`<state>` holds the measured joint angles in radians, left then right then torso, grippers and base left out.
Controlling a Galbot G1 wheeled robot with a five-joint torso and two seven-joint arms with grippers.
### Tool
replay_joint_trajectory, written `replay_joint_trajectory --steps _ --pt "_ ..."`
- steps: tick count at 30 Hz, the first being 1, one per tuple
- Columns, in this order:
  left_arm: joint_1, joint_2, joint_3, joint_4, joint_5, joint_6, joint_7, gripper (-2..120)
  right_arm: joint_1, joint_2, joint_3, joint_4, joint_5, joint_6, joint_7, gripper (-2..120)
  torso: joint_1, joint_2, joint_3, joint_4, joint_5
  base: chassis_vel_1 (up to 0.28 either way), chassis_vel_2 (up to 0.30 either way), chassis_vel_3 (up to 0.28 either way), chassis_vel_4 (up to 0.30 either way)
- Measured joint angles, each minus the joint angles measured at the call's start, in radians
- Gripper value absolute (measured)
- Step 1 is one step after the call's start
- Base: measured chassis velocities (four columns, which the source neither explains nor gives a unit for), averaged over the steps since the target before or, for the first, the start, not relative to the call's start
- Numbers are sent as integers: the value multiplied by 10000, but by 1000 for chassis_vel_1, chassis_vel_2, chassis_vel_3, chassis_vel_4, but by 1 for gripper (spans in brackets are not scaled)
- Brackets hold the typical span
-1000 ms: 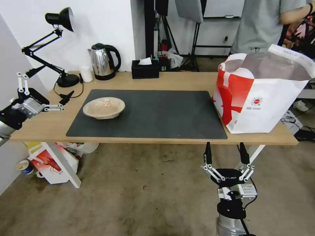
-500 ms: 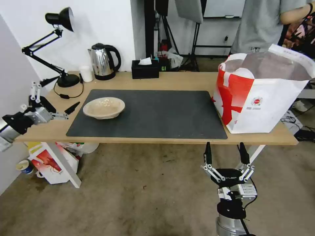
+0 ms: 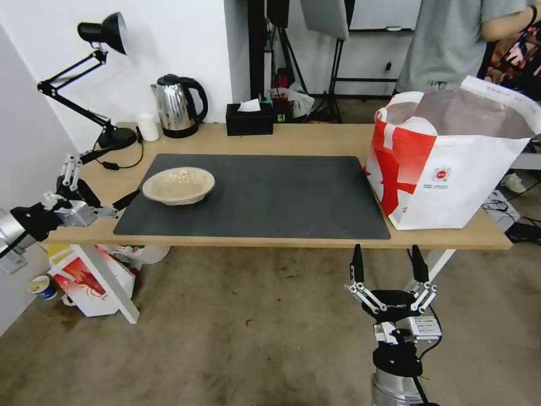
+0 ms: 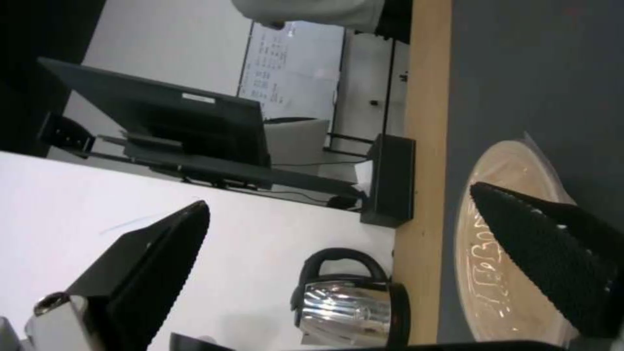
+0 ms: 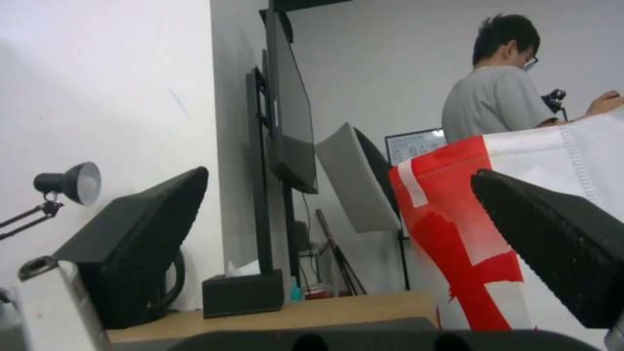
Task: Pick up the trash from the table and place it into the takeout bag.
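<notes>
A shallow tan pulp bowl (image 3: 178,185) sits on the left part of the dark grey mat (image 3: 270,194) on the light-wood table (image 3: 315,138). My left gripper (image 3: 121,172) hovers open at the table's left end, just left of the bowl, one fingertip close to its rim. In the left wrist view the bowl (image 4: 497,273) lies beside one finger (image 4: 553,253) of the open gripper (image 4: 338,209). The takeout bag (image 3: 445,163) stands open at the table's right end. My right gripper (image 3: 386,254) waits open below the table's front edge, with the bag (image 5: 468,243) ahead of it.
A black desk lamp (image 3: 107,34), a steel kettle (image 3: 177,104), a small white cup (image 3: 148,127) and a black tissue box (image 3: 249,118) line the table's back left. A white box printed with a red crayfish (image 3: 84,282) leans on the floor under the left end.
My left gripper has moved right and nearer the bowl, from beyond the table's left end to beside the mat. The right arm, bowl and bag have not moved.
</notes>
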<state>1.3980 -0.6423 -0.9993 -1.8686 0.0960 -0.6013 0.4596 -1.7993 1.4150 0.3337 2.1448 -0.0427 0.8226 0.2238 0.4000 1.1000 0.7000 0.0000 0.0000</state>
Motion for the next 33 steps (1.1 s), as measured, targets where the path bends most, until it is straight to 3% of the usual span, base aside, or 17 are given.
replay_joint_trajectory --steps 11,33 --pt "-432 608 187 341 -17 -15 255 100 0 0 0 0 0 0 0 100 0 0 0 0 -1 0 0 0 0" --pt "-851 639 535 503 86 30 1325 100 0 0 0 0 0 0 0 100 0 0 0 0 -1 0 0 0 0"
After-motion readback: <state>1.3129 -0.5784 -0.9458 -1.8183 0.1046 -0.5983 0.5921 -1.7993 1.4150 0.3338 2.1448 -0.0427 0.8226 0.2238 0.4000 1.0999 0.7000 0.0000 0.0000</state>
